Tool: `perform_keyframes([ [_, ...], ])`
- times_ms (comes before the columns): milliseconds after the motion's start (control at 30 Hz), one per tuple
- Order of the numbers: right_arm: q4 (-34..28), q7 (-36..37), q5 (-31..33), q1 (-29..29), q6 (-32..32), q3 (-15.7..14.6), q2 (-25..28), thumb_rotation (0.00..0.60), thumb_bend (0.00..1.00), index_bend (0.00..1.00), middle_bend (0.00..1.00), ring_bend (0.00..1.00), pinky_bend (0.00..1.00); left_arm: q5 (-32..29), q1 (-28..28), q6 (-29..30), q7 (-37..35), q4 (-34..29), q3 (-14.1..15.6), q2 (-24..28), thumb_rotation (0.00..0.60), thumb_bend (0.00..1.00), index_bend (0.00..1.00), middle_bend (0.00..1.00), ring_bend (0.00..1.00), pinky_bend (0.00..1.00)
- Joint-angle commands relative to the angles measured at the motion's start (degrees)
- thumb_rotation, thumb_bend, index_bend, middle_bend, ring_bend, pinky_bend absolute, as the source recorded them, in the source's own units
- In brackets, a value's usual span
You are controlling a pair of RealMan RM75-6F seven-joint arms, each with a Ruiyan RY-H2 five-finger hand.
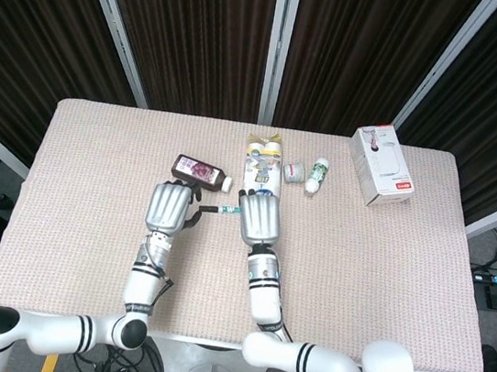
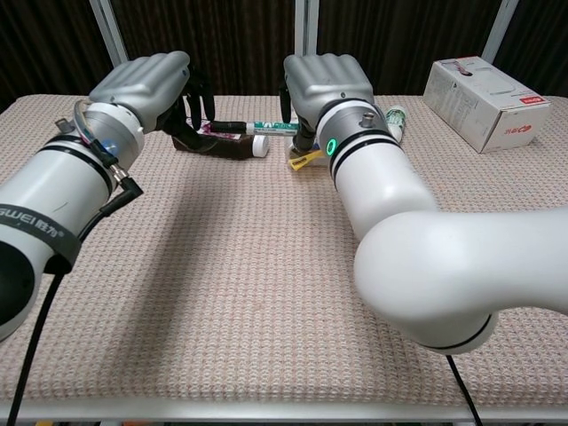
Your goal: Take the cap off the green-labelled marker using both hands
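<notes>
The green-labelled marker (image 1: 220, 208) (image 2: 263, 128) hangs level above the table, its black cap (image 2: 229, 127) pointing to the left. My right hand (image 1: 259, 217) (image 2: 327, 82) grips the marker's barrel end, which its fingers hide. My left hand (image 1: 169, 207) (image 2: 146, 82) is right at the cap end, its dark fingers (image 2: 199, 111) curled beside the cap tip. Whether they touch or grip the cap cannot be told from either view.
A dark bottle (image 1: 201, 173) (image 2: 222, 142) with a white cap lies just behind the left hand. A yellow-and-white packet (image 1: 262, 165), two small bottles (image 1: 318, 174) and a white box (image 1: 381, 164) (image 2: 480, 90) sit along the far side.
</notes>
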Motion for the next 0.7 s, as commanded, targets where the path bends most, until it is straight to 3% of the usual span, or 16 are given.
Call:
perform_keyframes([
  [33, 0.1, -0.1, 0.1, 0.0, -0.1, 0.0, -0.1, 0.6, 0.29, 0.67, 0.62, 0.76, 0.86, 0.9, -0.1, 0.1, -1.1, 0.6, 0.3, -0.5, 0.6, 0.27, 0.53, 0.56, 0.49, 0.55],
  [700, 0.3, -0.6, 0.1, 0.0, -0.7, 0.3, -0.2, 0.6, 0.29, 0.67, 0.62, 0.76, 0.86, 1.2, -0.2, -1.3, -2.7, 1.0, 0.5, -1.2, 0.6, 0.31, 0.57, 0.61, 0.54, 0.59],
])
